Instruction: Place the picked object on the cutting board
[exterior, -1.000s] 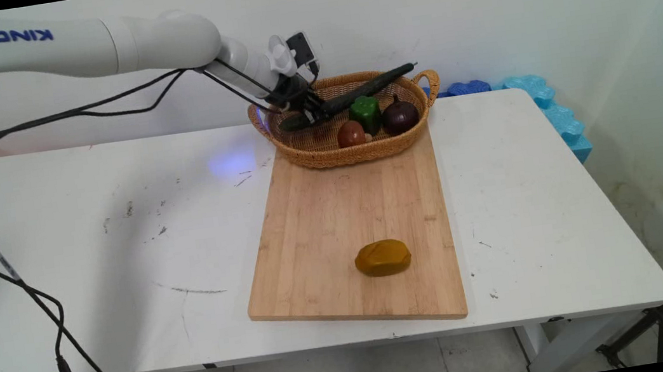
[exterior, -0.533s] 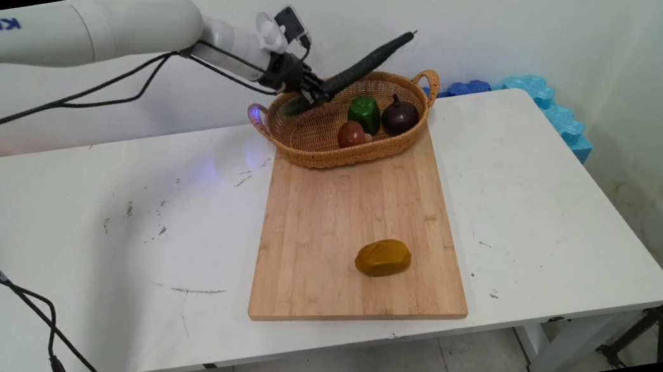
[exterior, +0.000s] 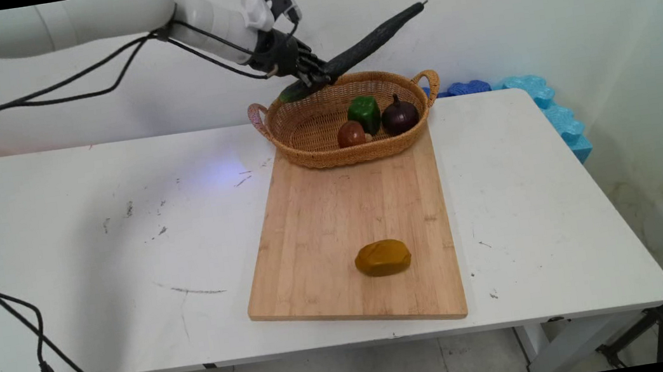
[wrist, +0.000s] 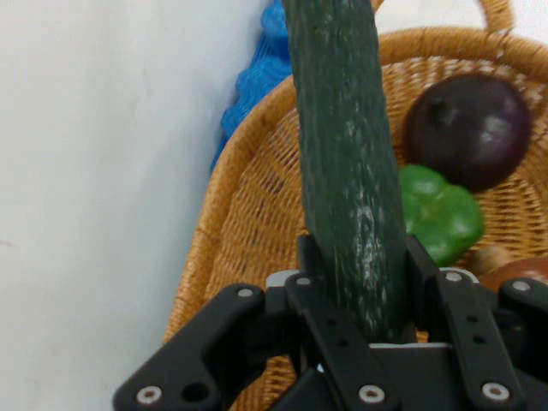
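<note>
gripping a dark green cucumber (exterior: 352, 54) near its lower end, the end effector (exterior: 317, 76) is holding it tilted above the wicker basket's (exterior: 327, 151) back rim.

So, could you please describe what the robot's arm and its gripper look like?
The arm is made of smooth, rounded white links. Thin black cables hang from it in loops. The gripper is black, with two fingers on a jointed linkage studded with small silver screws. A small black camera module on a white mount sits above the wrist.
</note>
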`<action>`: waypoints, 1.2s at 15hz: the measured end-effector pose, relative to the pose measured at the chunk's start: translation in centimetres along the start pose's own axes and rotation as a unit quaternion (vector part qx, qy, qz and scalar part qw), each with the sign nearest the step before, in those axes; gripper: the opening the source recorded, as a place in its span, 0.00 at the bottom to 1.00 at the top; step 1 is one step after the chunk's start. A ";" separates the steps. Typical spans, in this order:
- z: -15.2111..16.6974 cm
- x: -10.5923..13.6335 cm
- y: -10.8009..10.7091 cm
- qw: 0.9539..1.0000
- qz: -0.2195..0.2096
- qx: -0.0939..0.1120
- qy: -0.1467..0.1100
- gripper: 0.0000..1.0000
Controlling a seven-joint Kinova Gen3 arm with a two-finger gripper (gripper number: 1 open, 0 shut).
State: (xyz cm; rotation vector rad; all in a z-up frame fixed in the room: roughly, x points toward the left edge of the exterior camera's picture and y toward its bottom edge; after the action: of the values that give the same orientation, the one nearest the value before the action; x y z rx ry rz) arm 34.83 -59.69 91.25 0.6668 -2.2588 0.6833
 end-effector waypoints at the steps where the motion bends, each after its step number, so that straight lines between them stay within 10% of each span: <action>1: -0.6 0.2 0.3 1.000 0.001 -0.003 0.004 0.00; 18: -7.9 -1.7 10.0 0.994 0.035 -0.099 -0.019 0.00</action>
State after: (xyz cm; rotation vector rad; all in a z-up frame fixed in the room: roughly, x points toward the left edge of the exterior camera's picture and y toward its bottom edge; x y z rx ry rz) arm 33.31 -46.97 92.25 0.5115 -2.3558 0.4752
